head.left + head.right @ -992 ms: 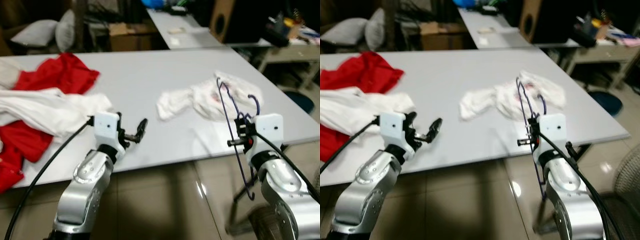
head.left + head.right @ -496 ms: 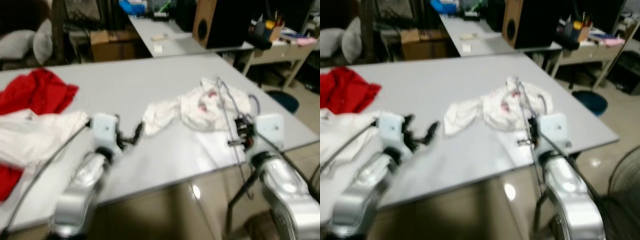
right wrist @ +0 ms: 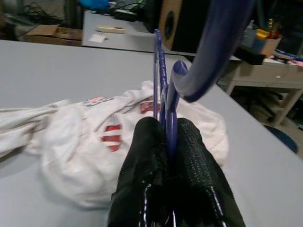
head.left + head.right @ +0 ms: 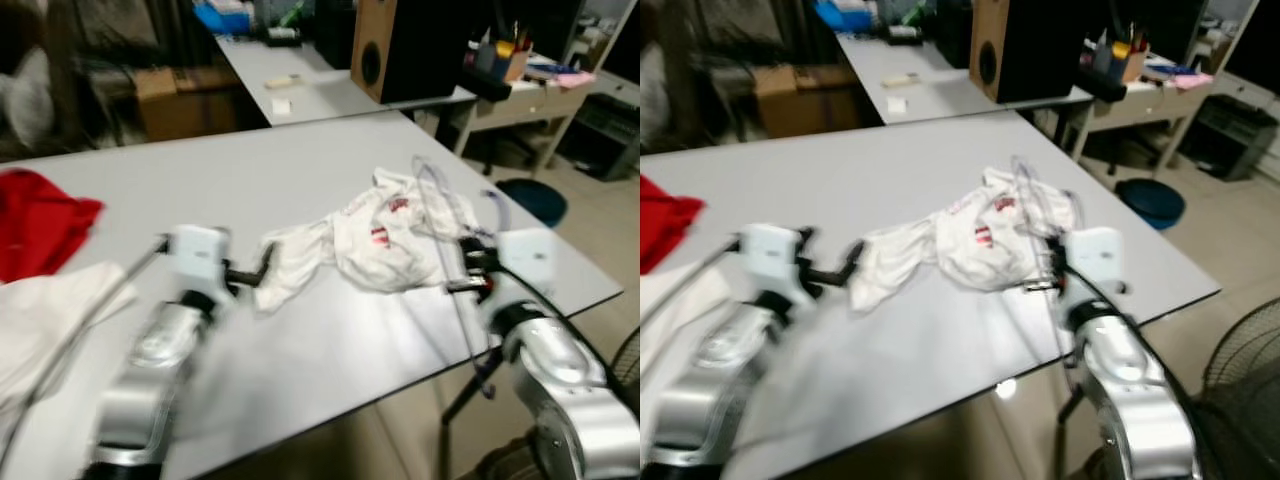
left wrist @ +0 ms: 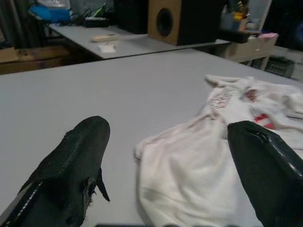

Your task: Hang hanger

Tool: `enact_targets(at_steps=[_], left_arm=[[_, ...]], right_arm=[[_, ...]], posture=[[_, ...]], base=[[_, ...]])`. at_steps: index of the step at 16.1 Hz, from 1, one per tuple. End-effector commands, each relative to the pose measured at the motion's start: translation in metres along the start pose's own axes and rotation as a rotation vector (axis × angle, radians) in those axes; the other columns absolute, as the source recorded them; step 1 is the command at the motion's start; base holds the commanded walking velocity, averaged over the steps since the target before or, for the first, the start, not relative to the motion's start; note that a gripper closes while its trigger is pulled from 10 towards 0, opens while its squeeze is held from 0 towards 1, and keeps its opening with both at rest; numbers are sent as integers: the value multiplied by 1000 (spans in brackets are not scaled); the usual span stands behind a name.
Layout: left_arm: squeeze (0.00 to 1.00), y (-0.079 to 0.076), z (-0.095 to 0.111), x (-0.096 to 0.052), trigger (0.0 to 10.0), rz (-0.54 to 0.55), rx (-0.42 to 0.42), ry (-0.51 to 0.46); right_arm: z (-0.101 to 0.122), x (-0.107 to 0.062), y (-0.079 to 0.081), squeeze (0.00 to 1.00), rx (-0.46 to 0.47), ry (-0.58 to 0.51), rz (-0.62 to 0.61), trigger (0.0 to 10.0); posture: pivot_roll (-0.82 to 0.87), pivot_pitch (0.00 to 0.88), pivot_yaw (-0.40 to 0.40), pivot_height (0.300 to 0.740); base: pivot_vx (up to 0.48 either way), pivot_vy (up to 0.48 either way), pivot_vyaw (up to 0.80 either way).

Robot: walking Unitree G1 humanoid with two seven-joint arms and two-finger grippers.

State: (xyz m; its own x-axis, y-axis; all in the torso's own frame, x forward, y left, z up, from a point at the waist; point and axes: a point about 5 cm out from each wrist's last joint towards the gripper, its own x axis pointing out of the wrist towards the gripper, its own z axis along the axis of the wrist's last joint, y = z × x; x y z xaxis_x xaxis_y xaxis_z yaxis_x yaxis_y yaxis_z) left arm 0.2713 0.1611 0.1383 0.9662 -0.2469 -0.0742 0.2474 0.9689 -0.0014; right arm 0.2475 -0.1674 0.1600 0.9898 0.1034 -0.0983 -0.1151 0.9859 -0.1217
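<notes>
right end effector [image 3: 166, 142] pinching thin purple hanger [image 3: 161, 80] | left end effector [image 5: 170, 156] spread

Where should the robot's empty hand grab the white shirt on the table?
Best bet is the loose bunched end of the white shirt nearest the open left gripper. That end sticks out toward the gripper, so coming in low across the table from the robot's left should pinch the fold.
</notes>
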Motion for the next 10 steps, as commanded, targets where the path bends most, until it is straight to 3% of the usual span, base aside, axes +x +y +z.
enact_targets(at_steps=[1,3,5,6,10], left_arm=[[0,-10,2,4,10000,-36,-1,-7],[0,-11,-1,6,10000,-52,-1,11],[0,-13,-9,9,10000,-87,19,53],[1000,-6,-16,16,10000,-104,4,88],[1000,-3,-28,37,10000,-194,24,164]], right_arm=[[1,-2,-10,0,-16,-4,-33,10000],[0,-1,-11,0,-26,0,-25,10000],[-2,0,-16,0,-38,25,-25,10000],[-4,1,-24,0,-69,53,-22,10000],[-8,-3,-37,0,-71,108,-19,10000]], posture=[[16,7,-19,740],[19,4,-23,740],[22,2,-26,740],[18,0,-22,740],[5,0,-7,740]], base=[[326,0,0],[300,0,0],[0,0,0],[0,0,0],[0,0,0]])
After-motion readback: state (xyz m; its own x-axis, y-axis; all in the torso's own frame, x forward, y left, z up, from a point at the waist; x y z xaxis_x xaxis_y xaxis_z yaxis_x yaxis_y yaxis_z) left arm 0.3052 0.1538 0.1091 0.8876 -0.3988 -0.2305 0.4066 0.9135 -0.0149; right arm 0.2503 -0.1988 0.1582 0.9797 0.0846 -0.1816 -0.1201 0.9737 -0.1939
